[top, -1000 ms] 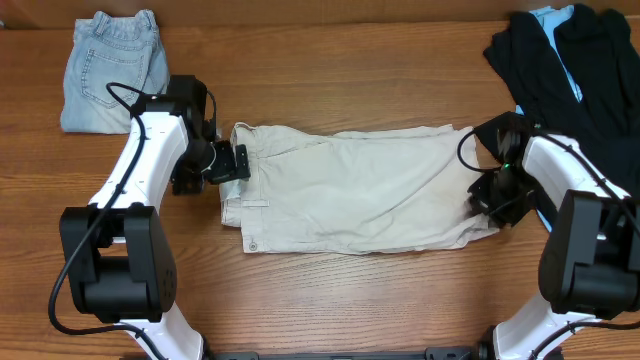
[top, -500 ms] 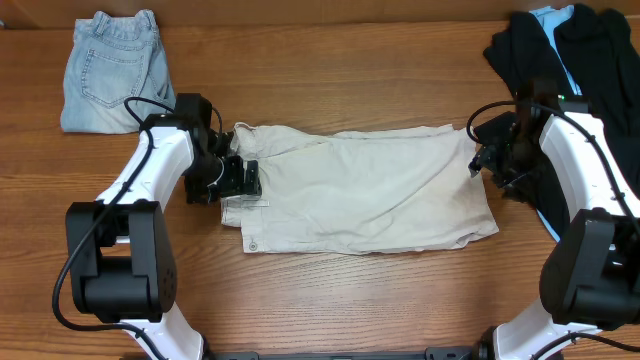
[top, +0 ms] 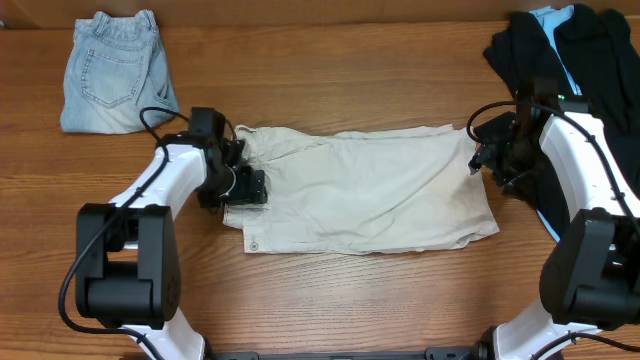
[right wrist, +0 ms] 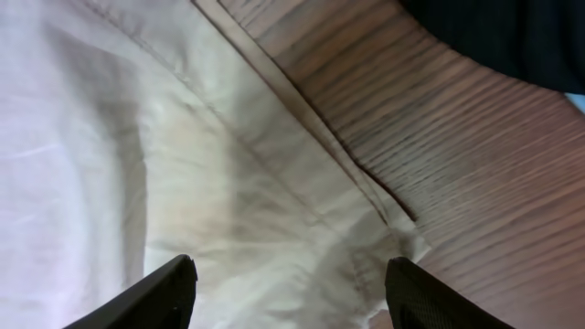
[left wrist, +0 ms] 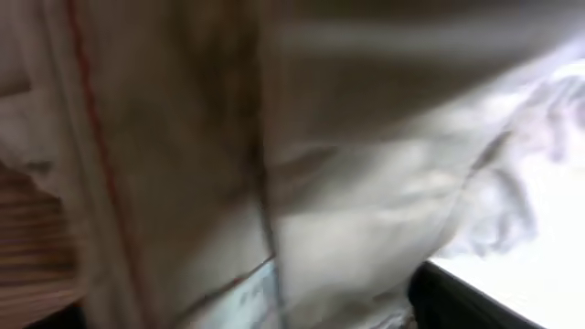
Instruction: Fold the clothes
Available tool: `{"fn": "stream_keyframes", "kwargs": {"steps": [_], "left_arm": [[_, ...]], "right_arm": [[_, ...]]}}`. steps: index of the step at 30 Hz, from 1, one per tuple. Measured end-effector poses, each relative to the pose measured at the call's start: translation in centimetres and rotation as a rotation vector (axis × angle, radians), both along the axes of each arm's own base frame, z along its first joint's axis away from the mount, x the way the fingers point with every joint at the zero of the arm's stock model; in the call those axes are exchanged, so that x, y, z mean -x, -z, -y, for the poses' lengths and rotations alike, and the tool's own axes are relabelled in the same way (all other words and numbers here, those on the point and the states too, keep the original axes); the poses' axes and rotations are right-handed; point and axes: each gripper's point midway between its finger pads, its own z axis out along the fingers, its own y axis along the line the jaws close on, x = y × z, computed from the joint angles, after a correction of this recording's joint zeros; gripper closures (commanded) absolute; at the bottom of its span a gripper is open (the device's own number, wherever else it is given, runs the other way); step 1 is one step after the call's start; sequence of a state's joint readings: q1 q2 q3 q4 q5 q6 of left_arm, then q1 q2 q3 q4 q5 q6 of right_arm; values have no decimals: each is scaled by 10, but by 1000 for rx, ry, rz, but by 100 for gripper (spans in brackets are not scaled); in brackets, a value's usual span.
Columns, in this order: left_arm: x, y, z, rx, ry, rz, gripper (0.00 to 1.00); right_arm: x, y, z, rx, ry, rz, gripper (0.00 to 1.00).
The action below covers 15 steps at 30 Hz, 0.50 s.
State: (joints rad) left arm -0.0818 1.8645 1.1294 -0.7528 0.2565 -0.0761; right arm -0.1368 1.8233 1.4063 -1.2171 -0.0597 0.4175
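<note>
The pale beige shorts (top: 370, 190) lie flat across the middle of the table, waistband to the left. My left gripper (top: 248, 187) sits on the waistband end. In the left wrist view, blurred beige cloth (left wrist: 274, 137) fills the frame and one black fingertip (left wrist: 475, 306) shows at the lower right; the jaws look spread with cloth between them. My right gripper (top: 478, 160) is open over the middle of the right leg-hem edge. In the right wrist view its gripper (right wrist: 288, 292) hovers just above the hem (right wrist: 183, 164), holding nothing.
Folded light-blue denim shorts (top: 110, 70) lie at the far left. A heap of black garments (top: 585, 70) with a light-blue one (top: 550, 18) lies at the far right, close beside my right arm; it also shows in the right wrist view (right wrist: 512, 37). Bare wood (right wrist: 475, 183) borders the hem.
My left gripper has moved along the waistband toward the table's front. My right gripper moved a short way along the hem toward the far corner.
</note>
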Motion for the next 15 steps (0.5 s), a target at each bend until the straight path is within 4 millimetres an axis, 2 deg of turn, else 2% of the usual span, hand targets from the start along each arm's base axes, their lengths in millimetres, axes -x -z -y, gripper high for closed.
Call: {"fn": "stream_keyframes", "kwargs": {"steps": [2,4,7,10,15], "left_arm": [[-2,1,8,0,4,13,77],[-2,4,19,7,24,27,94],[-5,3,33,16,47,53,96],[-10,2,43,26,65,83,96],[-11,1,38,41,47,74,96]], "right_arm": [[-3,0,-2,-10,0,13,32],[-9,-1,-5,-29,-8,39,32],[-17,-5,-15,-89,-44,76,34],[-30,-19,-26,-156,-91,136,34],[-52,-51,-35,-204,-149,240,34]]}}
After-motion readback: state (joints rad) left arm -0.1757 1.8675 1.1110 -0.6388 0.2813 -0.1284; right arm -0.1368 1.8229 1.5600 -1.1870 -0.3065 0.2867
